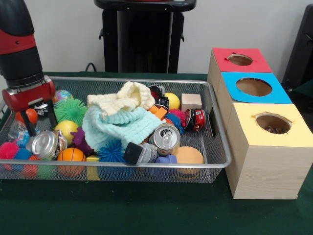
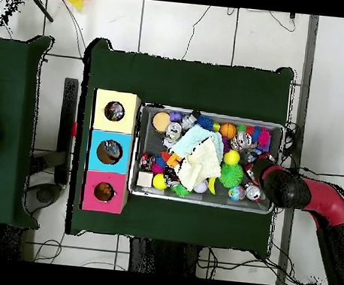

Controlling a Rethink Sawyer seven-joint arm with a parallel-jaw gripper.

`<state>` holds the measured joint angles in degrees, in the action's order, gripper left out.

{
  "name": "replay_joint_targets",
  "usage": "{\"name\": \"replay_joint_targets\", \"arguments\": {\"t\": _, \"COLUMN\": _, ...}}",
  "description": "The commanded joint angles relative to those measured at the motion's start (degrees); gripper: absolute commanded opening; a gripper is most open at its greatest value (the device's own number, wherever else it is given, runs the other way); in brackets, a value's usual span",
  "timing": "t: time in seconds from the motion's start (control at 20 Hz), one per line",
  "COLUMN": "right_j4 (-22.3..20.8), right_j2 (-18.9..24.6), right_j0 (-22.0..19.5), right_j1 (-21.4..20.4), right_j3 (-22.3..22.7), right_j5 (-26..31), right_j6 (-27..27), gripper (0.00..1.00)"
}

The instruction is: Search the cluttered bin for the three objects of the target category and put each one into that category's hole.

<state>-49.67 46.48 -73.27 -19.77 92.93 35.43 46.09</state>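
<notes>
Hanging the red and black gripper [image 1: 39,121] over the left end of the silver wire-mesh bin [image 1: 122,167], at the left of the front view, with its two black fingers [image 1: 27,125] standing apart and clamping nothing. Not being able to tell from here which category is the target one. Judging the shiny metal can with the torn label [image 1: 45,144] as the nearest likely candidate: lying on its side just below the gripper and a little to the lower right, long axis seemingly pointing toward the camera, round end showing. Needing therefore a short descent, probably with the fingers across the smooth, hard, curved wall. Crowding it closely: a smooth yellow ball [image 1: 70,110] above and to the right, an orange basketball-patterned ball [image 1: 72,155] below. Waiting well apart at the right: the yellow-topped wooden box [image 1: 274,147] with its round hole [image 1: 273,122].
</notes>
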Motion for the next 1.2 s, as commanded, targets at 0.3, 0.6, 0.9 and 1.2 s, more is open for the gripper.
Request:
{"name": "replay_joint_targets", "arguments": {"t": 0.3, "right_j4": -2.99, "right_j2": -3.34, "right_j0": 1.44, "right_j1": 3.84, "right_j3": -6.9, "right_j5": 6.35, "right_j6": -14.58, "gripper": 1.0}}
{"name": "replay_joint_targets", "arguments": {"t": 0.6, "right_j4": -2.14, "right_j2": -2.54, "right_j0": 1.15, "right_j1": 10.97, "right_j3": -14.56, "right_j5": 7.55, "right_j6": -19.55, "gripper": 1.0}}
{"name": "replay_joint_targets", "arguments": {"t": 0.9, "right_j4": -0.7, "right_j2": -1.74, "right_j0": 0.91, "right_j1": 13.28, "right_j3": -14.91, "right_j5": 6.78, "right_j6": -19.78, "gripper": 1.0}}
{"name": "replay_joint_targets", "arguments": {"t": 1.2, "right_j4": -0.19, "right_j2": -0.52, "right_j0": 0.69, "right_j1": 13.9, "right_j3": -14.71, "right_j5": 7.98, "right_j6": -24.36, "gripper": 0.0}}
